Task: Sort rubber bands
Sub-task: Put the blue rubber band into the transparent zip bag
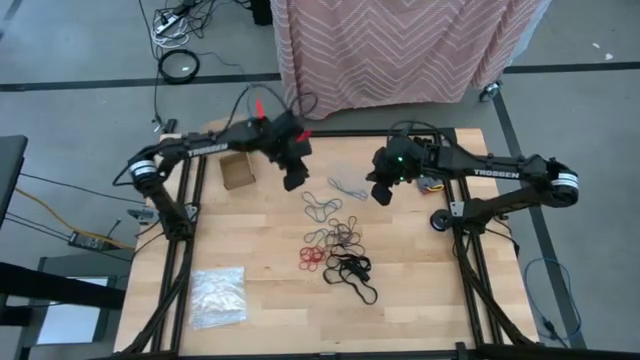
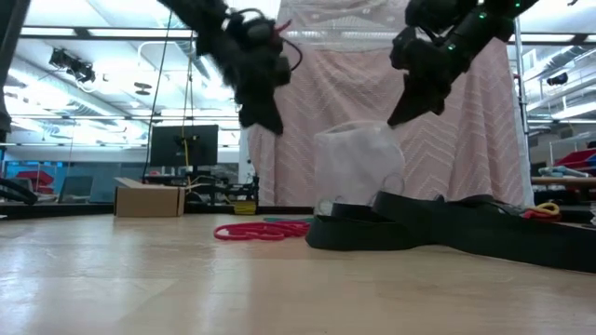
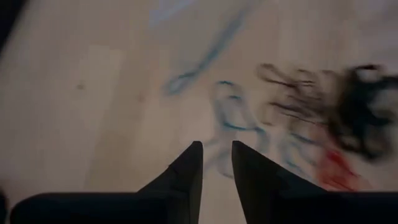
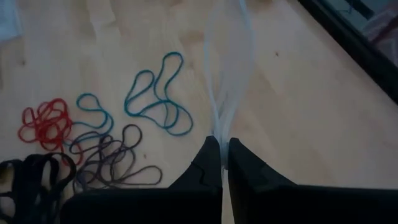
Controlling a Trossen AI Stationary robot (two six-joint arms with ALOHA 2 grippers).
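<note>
High view, left to right: a clear bag (image 1: 218,297) lies flat at lower left of the table (image 1: 260,305). A cardboard box (image 1: 238,170) sits at upper left, just beside the left arm. Left gripper (image 1: 294,178) hangs above centre-left of the frame, over bare wood just up-left of the bands. Left wrist view: its fingers (image 3: 186,171) stand slightly apart with nothing between them; blurred teal loops (image 3: 230,115) lie beyond the tips.

Rubber bands (image 1: 335,245) spread over the middle of the table: teal ones (image 1: 320,207) uppermost, tan-brown in the middle, a red cluster (image 1: 312,257) at lower left of the heap, black ones (image 1: 352,272) lowest and to the right. Low view shows the red cluster (image 2: 258,230) flat on the wood, black loops (image 2: 372,228) to its right.

Right gripper (image 1: 381,192) sits right of centre, above the heap's upper right edge. Right wrist view: its fingers (image 4: 208,165) are pinched together on a thin fold of a second clear bag (image 4: 229,56), which stretches away from the tips; teal, red and dark bands lie on the wood at left of that frame. Low view: this bag (image 2: 358,167) hangs below the right gripper (image 2: 400,112), puffed out, its bottom near the table.
</note>
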